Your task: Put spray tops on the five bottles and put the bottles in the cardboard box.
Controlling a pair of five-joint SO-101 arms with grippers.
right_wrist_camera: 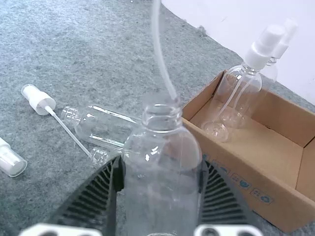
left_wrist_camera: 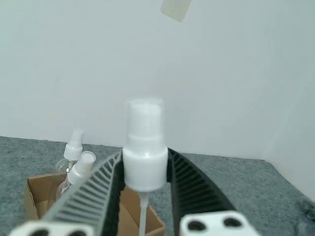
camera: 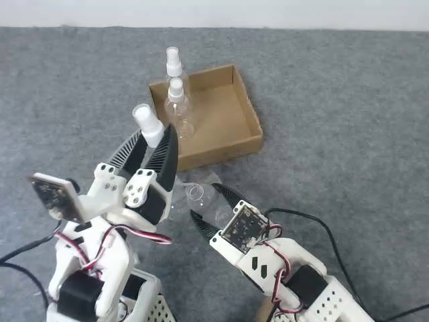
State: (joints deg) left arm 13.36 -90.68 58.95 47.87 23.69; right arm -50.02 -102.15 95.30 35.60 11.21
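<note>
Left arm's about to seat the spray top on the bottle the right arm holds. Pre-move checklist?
1. Left end effector grips spray top: ok, shut around its collar.
2. Right end effector grips bottle: ok, upright, neck uncapped.
3. Dip tube lined up with the bottle mouth: hangs down to the neck in the right wrist view; whether its tip is inside, cannot tell.
4. Cardboard box has room: ok, two capped bottles stand in one corner.
5. Remaining parts: ok, uncapped bottles and loose spray tops lie on the carpet.
</note>
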